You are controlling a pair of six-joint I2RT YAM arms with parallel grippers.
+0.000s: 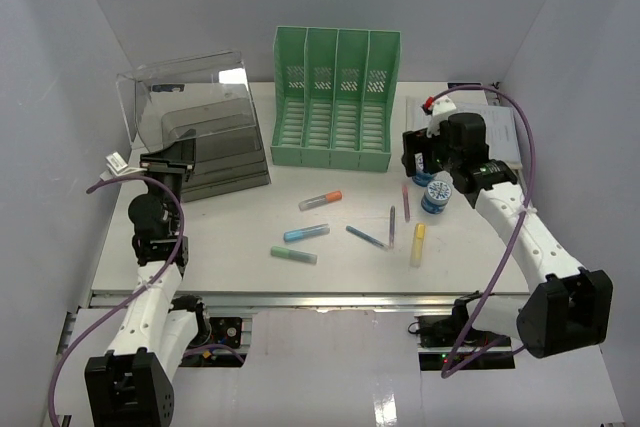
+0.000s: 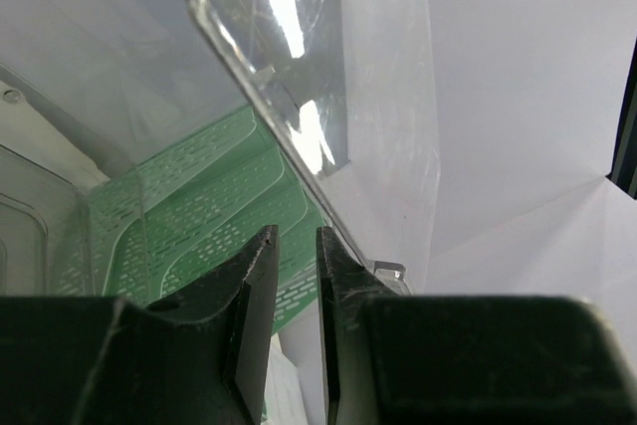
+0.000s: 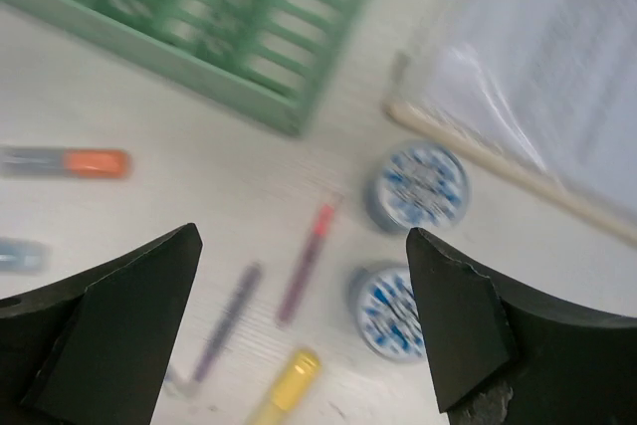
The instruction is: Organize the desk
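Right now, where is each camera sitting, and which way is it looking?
Top: above and behind the arms, looking down on the desk; the left arm and right arm show whole.
Left wrist: on the left arm, facing past the left gripper at the clear box.
Right wrist: on the right arm, facing down through the open right gripper at pens and blue caps.
Shared: the green rack shows in all three.

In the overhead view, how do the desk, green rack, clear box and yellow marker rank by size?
1. Desk
2. Clear box and green rack, too alike to rank
3. Yellow marker
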